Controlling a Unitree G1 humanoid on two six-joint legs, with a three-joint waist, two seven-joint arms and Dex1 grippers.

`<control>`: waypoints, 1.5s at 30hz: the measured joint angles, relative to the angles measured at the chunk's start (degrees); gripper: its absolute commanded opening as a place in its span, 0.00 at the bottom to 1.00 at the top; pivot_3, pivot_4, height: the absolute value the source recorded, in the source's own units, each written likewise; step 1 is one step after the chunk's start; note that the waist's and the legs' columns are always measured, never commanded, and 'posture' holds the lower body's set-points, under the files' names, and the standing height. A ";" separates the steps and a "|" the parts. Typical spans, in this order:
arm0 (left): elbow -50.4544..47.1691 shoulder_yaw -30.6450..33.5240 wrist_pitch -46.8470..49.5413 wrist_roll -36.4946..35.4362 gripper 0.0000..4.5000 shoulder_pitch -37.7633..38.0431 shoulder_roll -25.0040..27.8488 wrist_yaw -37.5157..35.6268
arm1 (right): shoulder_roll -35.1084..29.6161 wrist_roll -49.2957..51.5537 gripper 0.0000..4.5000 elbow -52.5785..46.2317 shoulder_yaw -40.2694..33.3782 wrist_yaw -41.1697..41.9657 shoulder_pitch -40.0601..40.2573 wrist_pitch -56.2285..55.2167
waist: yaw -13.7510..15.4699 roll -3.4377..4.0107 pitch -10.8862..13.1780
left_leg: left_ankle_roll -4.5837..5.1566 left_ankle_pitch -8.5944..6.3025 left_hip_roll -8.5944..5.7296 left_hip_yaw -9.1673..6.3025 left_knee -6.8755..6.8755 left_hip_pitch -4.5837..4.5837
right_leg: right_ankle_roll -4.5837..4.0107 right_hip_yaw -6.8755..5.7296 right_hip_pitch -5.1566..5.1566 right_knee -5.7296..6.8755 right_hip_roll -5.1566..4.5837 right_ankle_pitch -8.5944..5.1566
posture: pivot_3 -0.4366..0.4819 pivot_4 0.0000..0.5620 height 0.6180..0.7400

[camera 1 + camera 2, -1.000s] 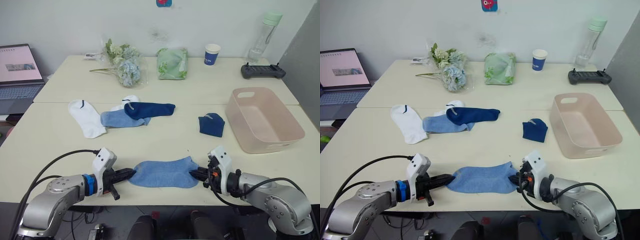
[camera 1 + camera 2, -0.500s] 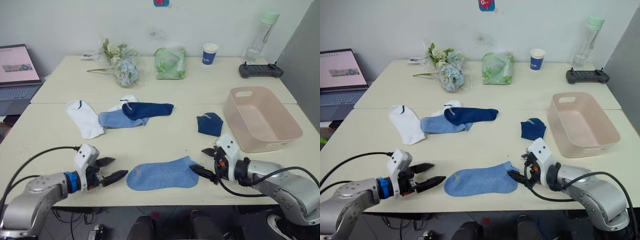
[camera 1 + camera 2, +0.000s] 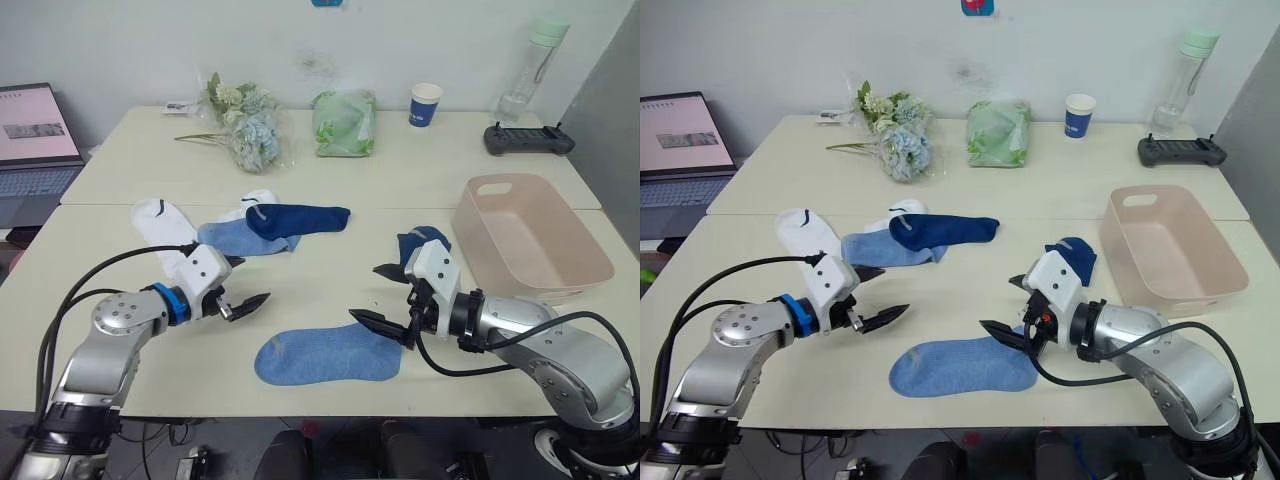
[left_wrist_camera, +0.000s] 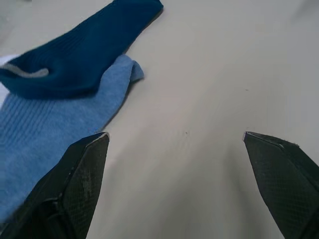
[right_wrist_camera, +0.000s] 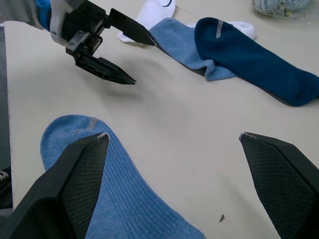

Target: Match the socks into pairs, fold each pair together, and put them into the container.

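Your left gripper (image 3: 243, 284) and right gripper (image 3: 378, 295) both gape wide, empty, above the surface (image 3: 320, 290); light blue sock (image 3: 328, 356) lies flat between them.

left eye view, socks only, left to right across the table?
White sock → light blue sock under the pile → navy sock → light blue sock at the near edge → folded navy sock beside the container. A second white sock peeks from behind the pile, so its place is unclear.
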 measured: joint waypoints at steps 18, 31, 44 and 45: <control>30.31 -11.36 -12.26 13.99 0.73 -24.51 -9.91 1.78 | 2.74 1.32 1.00 -0.70 1.17 -1.31 -0.33 0.20 | -0.27 -0.05 -0.01 | 0.01 0.01 0.00 0.04 0.10 0.03 | 0.01 -0.07 -0.07 0.31 0.16 0.00 | 0.48 0.27 1.00; 28.46 -10.74 -9.15 13.46 0.01 -22.33 -10.25 1.08 | 3.76 5.30 1.00 -1.80 -1.36 -4.23 -0.53 2.54 | -0.18 -0.05 -0.02 | 0.00 0.02 0.01 -0.02 0.25 0.05 | 0.01 -0.02 -0.08 0.54 0.14 0.00 | 0.48 0.27 1.00; 21.80 -0.38 3.87 4.97 0.01 -26.94 -8.08 2.00 | 3.09 5.72 1.00 -1.82 -1.71 -4.54 -0.50 2.54 | -0.26 -0.05 -0.01 | 0.00 0.02 -0.01 0.01 0.35 0.03 | 0.01 -0.04 -0.06 0.57 0.15 0.00 | 0.48 0.27 1.00; 21.21 0.10 4.87 4.28 0.01 -27.02 -7.96 1.84 | 2.95 5.73 1.00 -1.82 -1.70 -4.54 -0.51 2.54 | -0.27 -0.05 -0.01 | 0.00 0.02 -0.01 0.01 0.36 0.03 | 0.01 -0.03 -0.06 0.57 0.15 -0.01 | 0.48 0.27 1.00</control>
